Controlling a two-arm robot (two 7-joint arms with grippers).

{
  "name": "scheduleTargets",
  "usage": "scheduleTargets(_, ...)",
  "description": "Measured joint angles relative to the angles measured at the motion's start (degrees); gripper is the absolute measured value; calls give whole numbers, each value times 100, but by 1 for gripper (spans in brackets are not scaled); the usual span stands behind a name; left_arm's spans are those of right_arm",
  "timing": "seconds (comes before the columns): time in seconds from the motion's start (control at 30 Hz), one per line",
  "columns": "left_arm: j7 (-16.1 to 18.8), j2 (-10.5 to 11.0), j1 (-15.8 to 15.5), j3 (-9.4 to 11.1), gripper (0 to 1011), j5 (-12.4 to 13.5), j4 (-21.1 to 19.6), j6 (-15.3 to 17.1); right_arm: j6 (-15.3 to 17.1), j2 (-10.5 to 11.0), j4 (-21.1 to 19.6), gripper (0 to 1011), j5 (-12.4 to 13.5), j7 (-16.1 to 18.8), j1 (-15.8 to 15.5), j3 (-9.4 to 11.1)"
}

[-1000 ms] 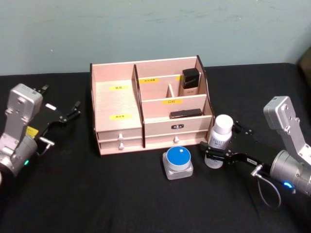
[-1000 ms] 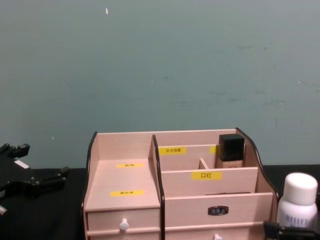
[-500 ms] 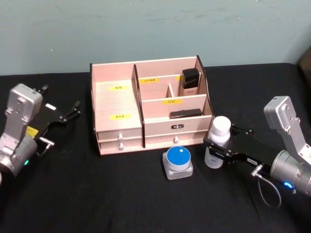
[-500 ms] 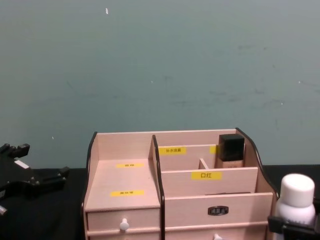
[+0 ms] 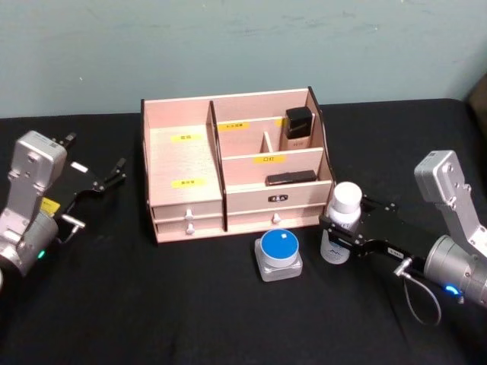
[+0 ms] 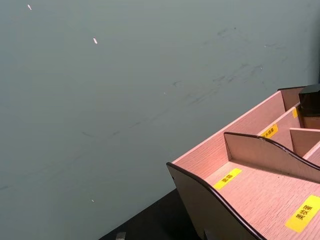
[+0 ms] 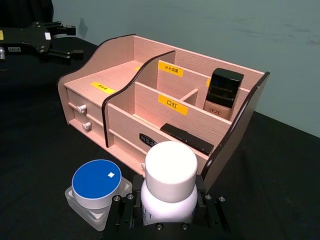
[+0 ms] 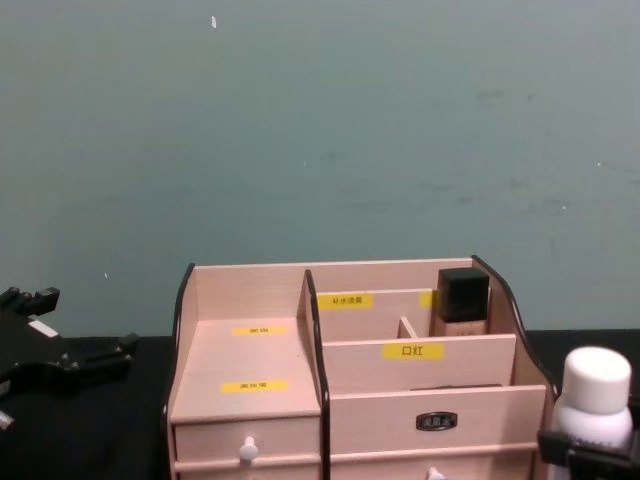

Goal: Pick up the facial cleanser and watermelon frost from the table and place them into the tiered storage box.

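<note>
The facial cleanser (image 5: 342,222), a white bottle with a rounded white cap, stands upright on the black table just right of the tiered storage box (image 5: 179,156). My right gripper (image 5: 337,237) is shut on its upper body, one finger on each side, as the right wrist view shows with the facial cleanser (image 7: 168,184) in the right gripper (image 7: 167,216). The watermelon frost (image 5: 278,253), a squat clear jar with a blue lid, sits in front of the box, left of the bottle. My left gripper (image 5: 97,194) hangs open, left of the box, holding nothing.
A black-capped beige bottle (image 5: 298,128) stands in the box's back right compartment, and a flat black item (image 5: 291,179) lies in the front right one. The box's left compartment (image 7: 107,80) holds nothing. A green wall is behind the table.
The right gripper's fingers closed onto the white bottle, nudging it slightly towards the box. The left arm has not moved.
</note>
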Motion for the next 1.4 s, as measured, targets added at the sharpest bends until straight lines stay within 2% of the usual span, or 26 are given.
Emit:
scheduleTargets(0.2, 0, 0, 0, 0, 1010, 0, 0, 0, 28, 34, -56, 593, 126, 54, -39, 99)
scheduleTargets(0.53, 0, 0, 0, 0, 1010, 0, 0, 0, 188, 254, -675, 594, 363, 121, -86, 279)
scheduleTargets(0.73, 0, 0, 0, 0, 1009, 0, 0, 0, 291, 284, -956, 593, 473, 129, 92, 267)
scheduleTargets(0.93, 0, 0, 0, 0, 1009, 0, 0, 0, 386, 138, -951, 594, 475, 101, 502, 58)
scheduleTargets(1.1, 0, 0, 0, 0, 1009, 0, 0, 0, 441, -38, -820, 593, 362, 74, 888, -194)
scheduleTargets(1.27, 0, 0, 0, 0, 1010, 0, 0, 0, 485, -328, -481, 593, 230, 67, 1363, -498)
scheduleTargets(1.4, 0, 0, 0, 0, 1010, 0, 0, 0, 458, -614, -77, 594, 30, -5, 1746, -721)
